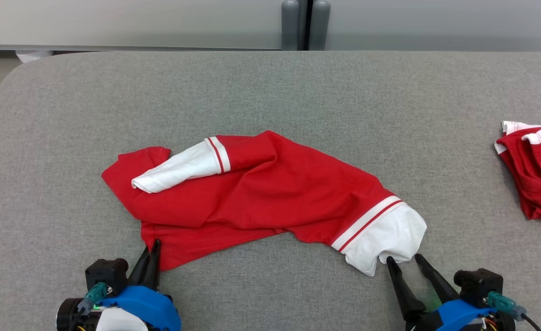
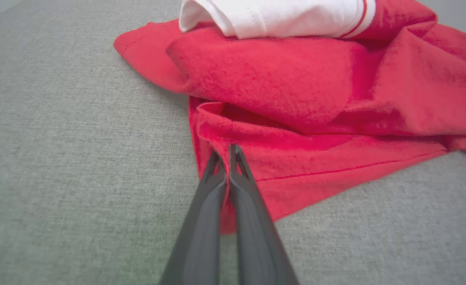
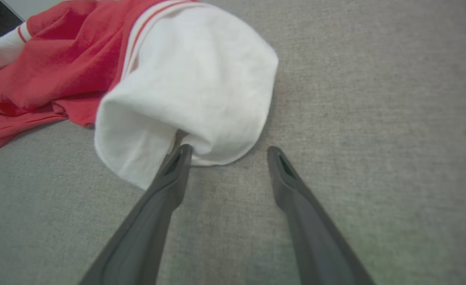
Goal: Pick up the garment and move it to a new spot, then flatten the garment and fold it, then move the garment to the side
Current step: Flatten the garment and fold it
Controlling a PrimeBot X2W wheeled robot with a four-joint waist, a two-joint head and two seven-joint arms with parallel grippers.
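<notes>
Garment (image 1: 261, 193) crumpled at frame centre on table (image 1: 298, 92). Left gripper (image 1: 151, 248) clenched on red corner (image 2: 264, 190), lower left, likely anchoring for lift. Right gripper (image 1: 406, 259) spread wide at white sleeve (image 1: 390, 234), lower right, nothing pinched yet; likely lining up second hold.

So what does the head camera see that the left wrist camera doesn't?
Head view, not left wrist view: the right gripper, open, at the white sleeve end of the red garment, and a second red garment at the right edge of the grey table. Left wrist view, not head view: close detail of the hem's stitched seam beside the fingers. Both: the left gripper shut on the red garment's near corner, the folded-over white sleeve, and the table.
</notes>
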